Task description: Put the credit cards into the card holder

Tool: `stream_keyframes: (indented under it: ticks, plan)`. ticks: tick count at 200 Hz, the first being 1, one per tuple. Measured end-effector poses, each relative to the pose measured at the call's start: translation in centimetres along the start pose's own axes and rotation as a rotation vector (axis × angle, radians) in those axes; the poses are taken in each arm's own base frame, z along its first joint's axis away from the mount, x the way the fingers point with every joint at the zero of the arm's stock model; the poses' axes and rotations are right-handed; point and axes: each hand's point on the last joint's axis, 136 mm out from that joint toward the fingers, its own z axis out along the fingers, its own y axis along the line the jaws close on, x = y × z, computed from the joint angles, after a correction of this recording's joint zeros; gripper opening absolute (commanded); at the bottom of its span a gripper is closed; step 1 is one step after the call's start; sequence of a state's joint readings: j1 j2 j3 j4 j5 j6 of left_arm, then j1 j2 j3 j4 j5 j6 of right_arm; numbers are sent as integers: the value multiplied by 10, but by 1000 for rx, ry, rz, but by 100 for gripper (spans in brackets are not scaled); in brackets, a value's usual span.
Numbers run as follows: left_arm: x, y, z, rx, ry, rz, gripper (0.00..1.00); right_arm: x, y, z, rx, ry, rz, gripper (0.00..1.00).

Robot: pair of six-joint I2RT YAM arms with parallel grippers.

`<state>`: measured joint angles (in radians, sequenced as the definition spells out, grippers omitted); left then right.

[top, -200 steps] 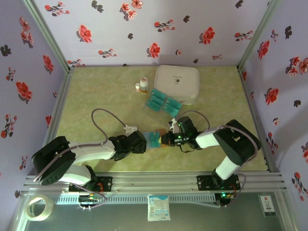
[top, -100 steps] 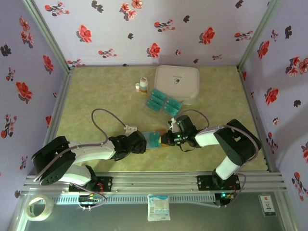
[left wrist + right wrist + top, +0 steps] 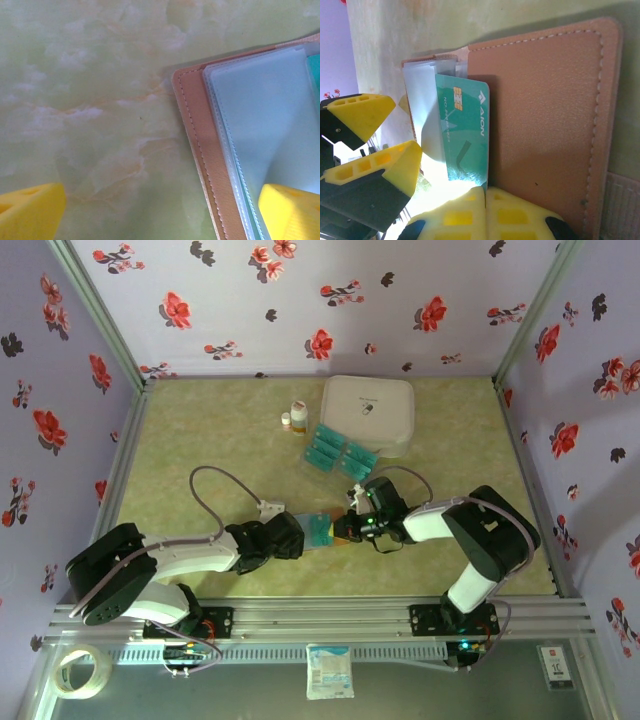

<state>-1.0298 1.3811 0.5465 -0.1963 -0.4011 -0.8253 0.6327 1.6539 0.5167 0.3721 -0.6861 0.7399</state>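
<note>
The card holder lies open on the table between my two grippers, brown cover out and pale blue-grey sleeves inside. My right gripper is shut on the bottom edge of one teal credit card. This card stands against the brown cover beside a clear sleeve. My left gripper is open at the holder's left edge, and one yellow fingertip rests on the sleeves. In the top view the left gripper and right gripper face each other across the holder. More teal cards lie farther back.
The spare cards sit in a clear plastic tray in front of a large white zipped case. Two small bottles stand left of the case. Floral walls close in the table on three sides. A tape roll lies below the rail.
My right gripper has stayed in place with the card, over the holder. The left arm has not visibly moved.
</note>
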Motion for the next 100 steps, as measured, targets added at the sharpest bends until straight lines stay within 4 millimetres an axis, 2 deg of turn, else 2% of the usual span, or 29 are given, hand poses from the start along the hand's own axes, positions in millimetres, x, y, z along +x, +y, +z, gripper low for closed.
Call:
stream_keyframes:
  ticks: [100]
  plan:
    - [0, 0, 0, 0, 0, 0, 100, -2, 4, 4, -13, 19, 2, 0]
